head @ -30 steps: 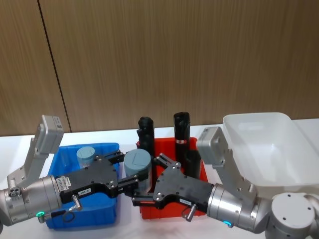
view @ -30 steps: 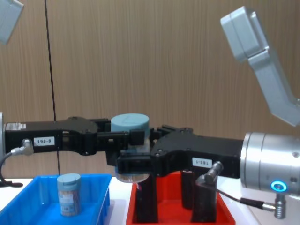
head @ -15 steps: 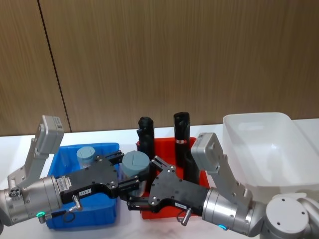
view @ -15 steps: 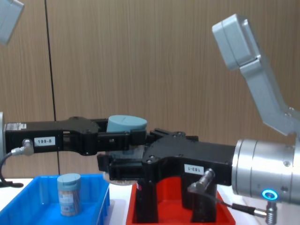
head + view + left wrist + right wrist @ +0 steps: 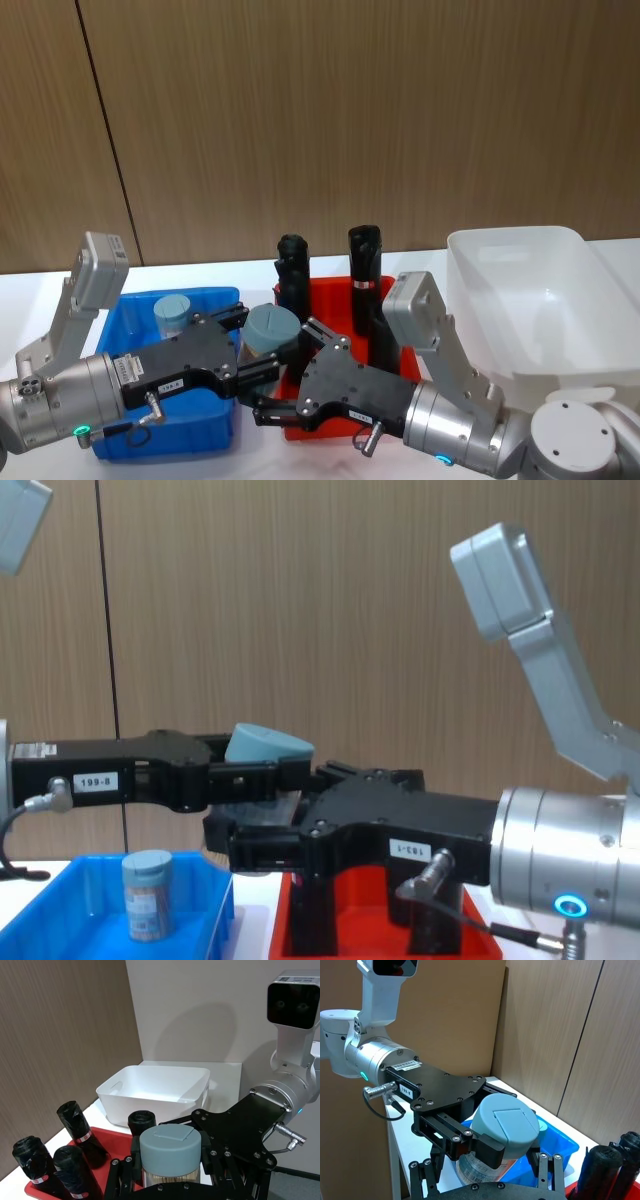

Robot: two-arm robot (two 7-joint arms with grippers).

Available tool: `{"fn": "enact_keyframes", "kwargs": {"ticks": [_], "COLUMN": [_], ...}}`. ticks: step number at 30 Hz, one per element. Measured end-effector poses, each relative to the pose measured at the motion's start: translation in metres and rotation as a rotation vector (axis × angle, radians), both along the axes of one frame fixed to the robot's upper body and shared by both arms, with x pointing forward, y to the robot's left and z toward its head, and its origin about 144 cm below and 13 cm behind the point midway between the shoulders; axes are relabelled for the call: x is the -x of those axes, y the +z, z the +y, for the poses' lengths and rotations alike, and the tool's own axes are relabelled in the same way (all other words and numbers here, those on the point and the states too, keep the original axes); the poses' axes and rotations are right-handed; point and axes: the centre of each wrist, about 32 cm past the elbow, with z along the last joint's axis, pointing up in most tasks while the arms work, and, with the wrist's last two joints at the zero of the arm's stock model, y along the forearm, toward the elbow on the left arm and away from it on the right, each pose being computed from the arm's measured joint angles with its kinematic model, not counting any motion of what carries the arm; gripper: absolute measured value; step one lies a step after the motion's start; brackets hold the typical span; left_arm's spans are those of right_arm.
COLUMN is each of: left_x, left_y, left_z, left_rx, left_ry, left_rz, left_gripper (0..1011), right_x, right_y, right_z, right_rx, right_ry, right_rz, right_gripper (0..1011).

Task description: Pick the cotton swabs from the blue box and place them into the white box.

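A cotton swab jar (image 5: 272, 325) with a grey-blue lid hangs tilted above the gap between the blue box (image 5: 190, 415) and the red tray. My left gripper (image 5: 255, 342) is shut on it. My right gripper (image 5: 290, 375) reaches in from the opposite side, open, with a finger on each side of the jar's lower part (image 5: 505, 1125). A second jar of cotton swabs (image 5: 172, 313) stands upright in the blue box (image 5: 60, 910). The white box (image 5: 540, 330) sits at the right, with nothing inside that I can see.
A red tray (image 5: 330, 295) between the two boxes holds tall black rolls (image 5: 364, 255), right under and behind both grippers. A wooden wall panel stands close behind the table. The white box also shows beyond the rolls in the left wrist view (image 5: 150, 1090).
My right gripper has slid slightly left, and its fingers still flank the jar held by the left gripper. The jar has tipped from upright to tilted. The left arm has stayed put.
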Motion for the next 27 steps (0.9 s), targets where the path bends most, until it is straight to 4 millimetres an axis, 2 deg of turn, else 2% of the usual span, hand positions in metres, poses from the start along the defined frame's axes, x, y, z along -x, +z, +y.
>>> {"fn": "enact_keyframes", "kwargs": {"ticks": [27], "left_x": [0.0], "left_y": [0.0], "left_z": [0.0], "left_rx": [0.0], "left_ry": [0.002], "left_rz": [-0.001], "left_gripper": [670], "right_x": [-0.003], "right_y": [-0.002], "right_z": [-0.011], "right_rx": [-0.008], "right_ry": [-0.001], "right_rz": [0.076], "right_gripper": [1003]}}
